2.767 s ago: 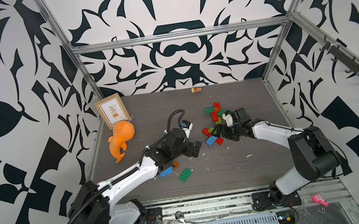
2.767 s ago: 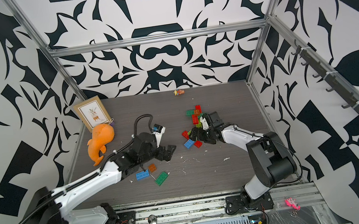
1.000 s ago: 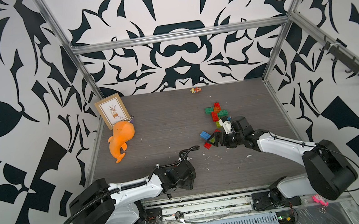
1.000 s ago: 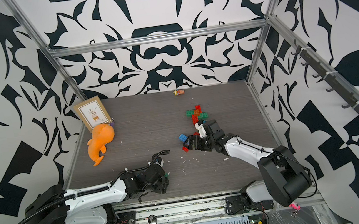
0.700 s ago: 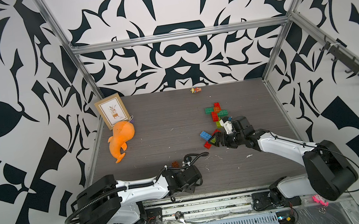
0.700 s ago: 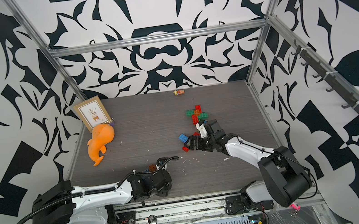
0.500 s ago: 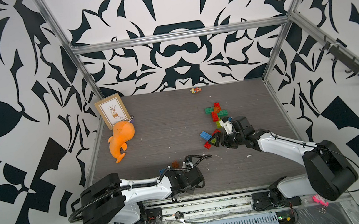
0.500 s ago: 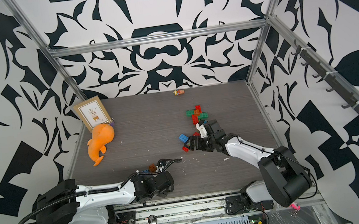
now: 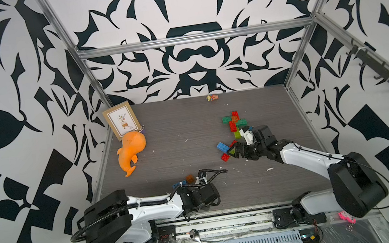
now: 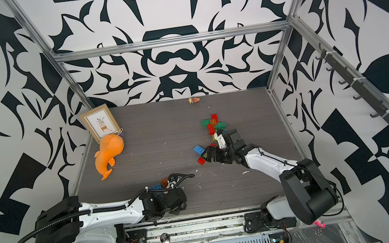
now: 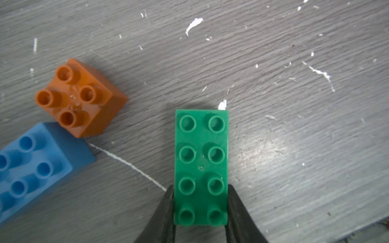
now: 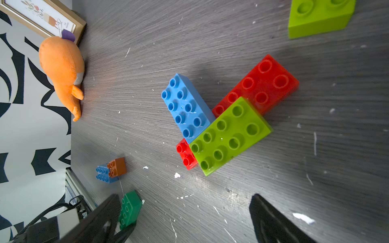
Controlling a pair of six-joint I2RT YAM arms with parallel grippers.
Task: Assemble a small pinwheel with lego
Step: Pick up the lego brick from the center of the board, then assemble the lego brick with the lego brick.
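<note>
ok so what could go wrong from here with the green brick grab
1. The left gripper pinches the dark green brick at one end only, so the brick may pivot or slip out when lifted.
2. The orange brick and blue brick lie close beside it; a sideways sweep could knock them.
3. The right gripper hangs open over the cluster around the lime brick; two arms meeting there could crowd or bump it.

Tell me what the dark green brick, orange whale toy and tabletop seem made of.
The dark green brick: hard moulded plastic, faint sheen on studs. The orange whale toy: likely plush fabric, soft matte fuzz. The tabletop: probably wood-grain laminate, grey, streaked, slightly glossy.
</note>
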